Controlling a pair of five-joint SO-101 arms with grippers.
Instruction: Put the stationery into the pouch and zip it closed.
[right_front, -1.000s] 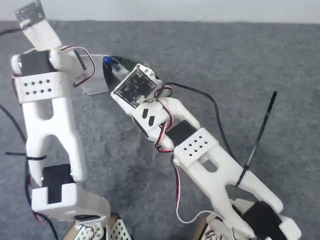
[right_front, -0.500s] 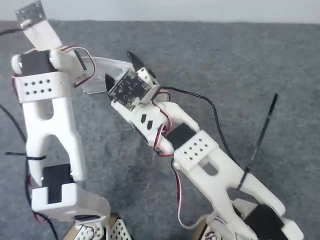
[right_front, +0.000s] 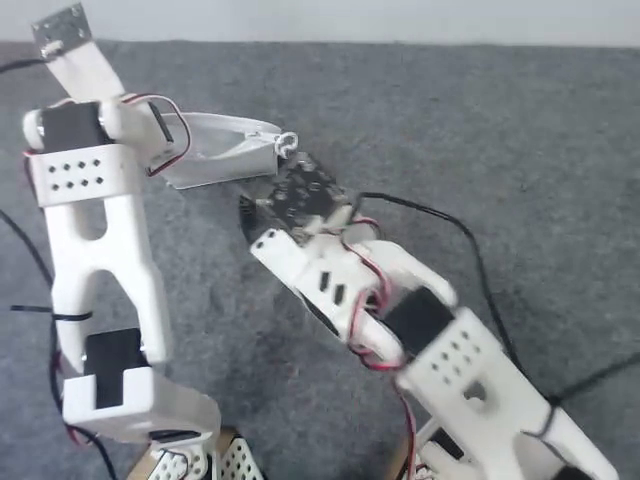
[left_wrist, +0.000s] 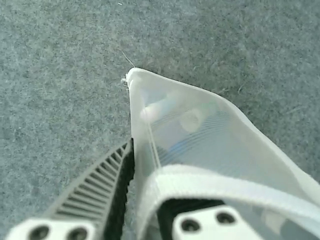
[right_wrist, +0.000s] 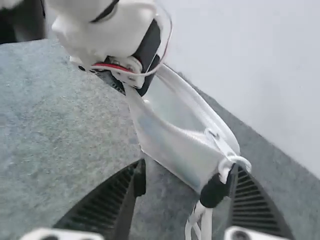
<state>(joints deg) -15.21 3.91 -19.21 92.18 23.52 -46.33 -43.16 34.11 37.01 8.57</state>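
A white translucent pouch (right_front: 228, 152) hangs above the grey carpet, and my left gripper (left_wrist: 150, 170) is shut on one end of it. Through its wall in the left wrist view I make out a white cylinder (left_wrist: 191, 120) and blue stripes of stationery. The pouch (right_wrist: 175, 132) sags from the left gripper (right_wrist: 132, 75) towards my right gripper (right_wrist: 185, 200). The right gripper is open, its fingers on either side of the pouch's free corner. A zip pull ring (right_wrist: 235, 162) dangles at that corner. From above, the right gripper (right_front: 262, 200) sits just in front of the pouch and its ring (right_front: 288, 140).
Grey carpet (right_front: 480, 130) covers the table on all sides. A white wall (right_wrist: 260, 60) rises behind the pouch. Black and red cables (right_front: 430, 215) trail along the right arm. The two arm bases stand at the near edge.
My right arm has pulled back from over the pouch towards the front, uncovering the pouch's end and zip ring. The left arm has kept still with the pouch.
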